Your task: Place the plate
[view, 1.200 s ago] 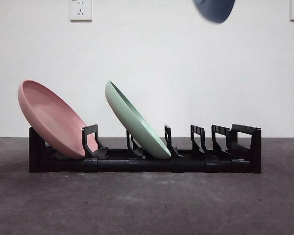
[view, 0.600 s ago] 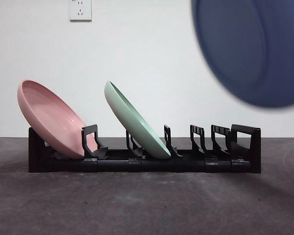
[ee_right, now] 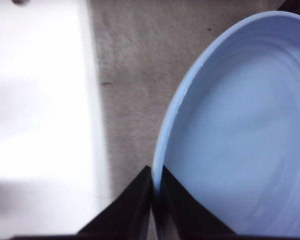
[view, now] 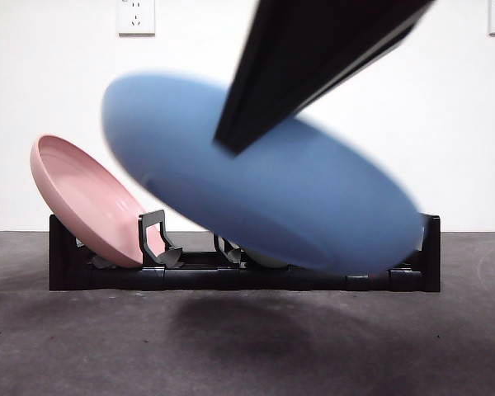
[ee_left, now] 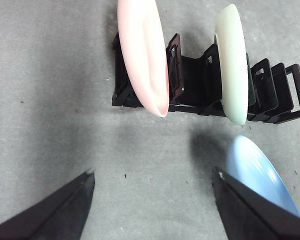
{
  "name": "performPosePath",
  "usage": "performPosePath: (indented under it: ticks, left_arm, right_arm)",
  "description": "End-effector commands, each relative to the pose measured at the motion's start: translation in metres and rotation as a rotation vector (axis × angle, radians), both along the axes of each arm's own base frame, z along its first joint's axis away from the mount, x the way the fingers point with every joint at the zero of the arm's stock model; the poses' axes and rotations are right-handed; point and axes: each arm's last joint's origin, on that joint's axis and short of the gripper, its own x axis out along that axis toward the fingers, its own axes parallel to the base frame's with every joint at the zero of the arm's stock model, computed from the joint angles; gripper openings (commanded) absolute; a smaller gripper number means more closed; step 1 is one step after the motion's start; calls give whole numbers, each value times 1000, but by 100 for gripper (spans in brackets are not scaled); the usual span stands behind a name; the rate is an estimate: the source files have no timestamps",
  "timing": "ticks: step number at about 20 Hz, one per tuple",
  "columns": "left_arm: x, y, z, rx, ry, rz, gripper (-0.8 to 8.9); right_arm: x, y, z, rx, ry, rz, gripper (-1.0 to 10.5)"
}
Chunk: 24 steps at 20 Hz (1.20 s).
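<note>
A blue plate (view: 272,206) hangs tilted and blurred in front of the black rack (view: 107,276), above the table. My right gripper (view: 228,142) comes down from the top as a dark arm and is shut on the plate's rim (ee_right: 162,150). The right wrist view shows the blue plate (ee_right: 240,140) large, with the jaws pinching its edge at my right gripper (ee_right: 156,180). My left gripper (ee_left: 154,175) hovers open over bare table, near the rack (ee_left: 190,85). The blue plate (ee_left: 257,170) shows beside its one jaw.
A pink plate (view: 82,198) leans in the rack's left end slot (ee_left: 142,50). A pale green plate (ee_left: 232,60) leans in a middle slot, hidden by the blue plate in the front view. Several slots stand free at the rack's right end (ee_left: 285,95).
The blue plate has swung down and left from the upper right, now covering the green plate and much of the rack. The dark arm has come into the front view.
</note>
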Motion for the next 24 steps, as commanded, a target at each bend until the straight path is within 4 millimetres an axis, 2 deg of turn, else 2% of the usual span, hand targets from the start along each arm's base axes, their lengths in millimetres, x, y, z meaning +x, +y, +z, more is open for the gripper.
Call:
performPosePath:
  ticks: [1, 8, 14, 16, 21, 23, 24]
  left_arm:
    - [0, 0, 7, 5, -29, -17, 375]
    - [0, 0, 7, 14, -35, -25, 375]
    - [0, 0, 7, 15, -36, -26, 375]
    - [0, 0, 7, 15, -36, -26, 375]
    - [0, 0, 7, 24, -41, -35, 375]
    - [0, 0, 7, 29, -43, -41, 375]
    - [0, 0, 7, 29, -43, -41, 375]
  right_arm:
    - [4, 19, -5, -75, -68, 61, 11]
    - [22, 38, -48, -285, -89, 53, 11]
    - [40, 43, -69, -338, -70, 14, 11]
    - [42, 44, -72, -343, -61, 14, 14]
    - [40, 46, -71, -293, -4, 32, 123]
    - [38, 49, -64, -224, 81, 32, 127]
    - [38, 51, -54, -167, 122, 35, 145]
